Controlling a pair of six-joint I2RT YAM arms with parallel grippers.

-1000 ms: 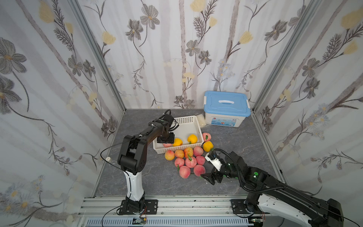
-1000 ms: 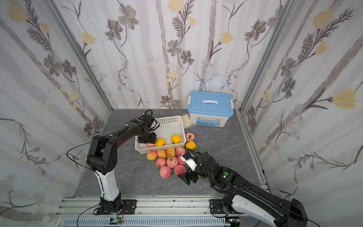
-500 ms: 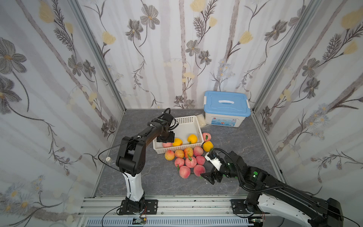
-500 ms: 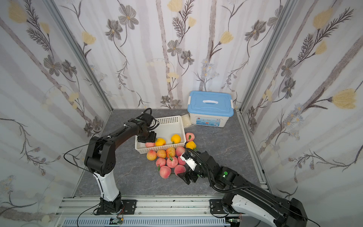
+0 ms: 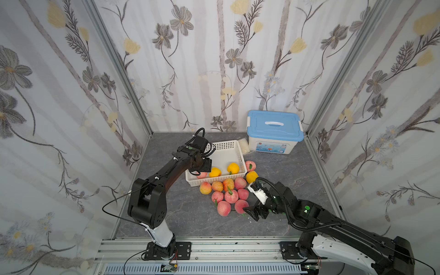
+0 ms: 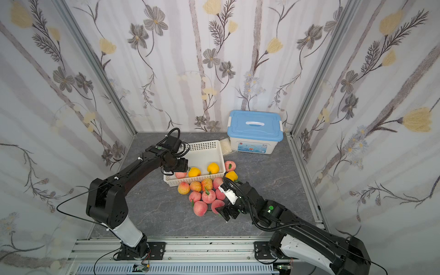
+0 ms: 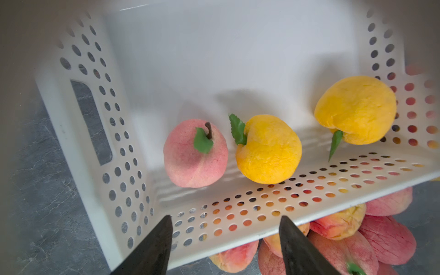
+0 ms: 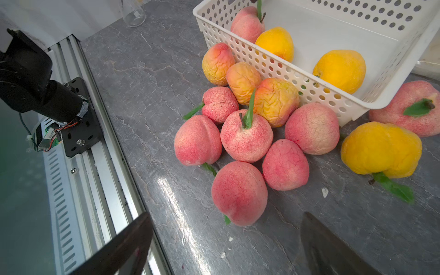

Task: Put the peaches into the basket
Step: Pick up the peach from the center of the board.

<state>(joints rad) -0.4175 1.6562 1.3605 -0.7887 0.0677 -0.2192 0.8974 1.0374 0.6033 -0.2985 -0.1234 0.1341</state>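
The white perforated basket (image 5: 223,144) (image 6: 202,145) (image 7: 238,214) (image 8: 285,71) holds a pink peach (image 7: 195,154) (image 5: 202,175) and two yellow peaches (image 7: 269,150) (image 7: 354,109). My left gripper (image 7: 226,217) (image 5: 198,169) hovers open and empty over the basket's near left corner, with the pink peach just beyond its fingertips. Several pink and orange peaches (image 5: 231,195) (image 6: 208,196) lie clustered on the table in front of the basket. My right gripper (image 8: 226,228) (image 5: 250,210) is open at the cluster's near right, its jaws wide either side of the nearest pink peach (image 8: 239,192) but short of it.
A white box with a blue lid (image 5: 275,132) stands at the back right, with a clear plastic bag (image 5: 244,145) between it and the basket. A yellow peach (image 5: 251,176) and a pink one (image 5: 250,165) lie right of the basket. The metal rail (image 5: 214,247) runs along the front.
The left jaws have spread slightly wider. The left arm's elbow has swung further out to the left.
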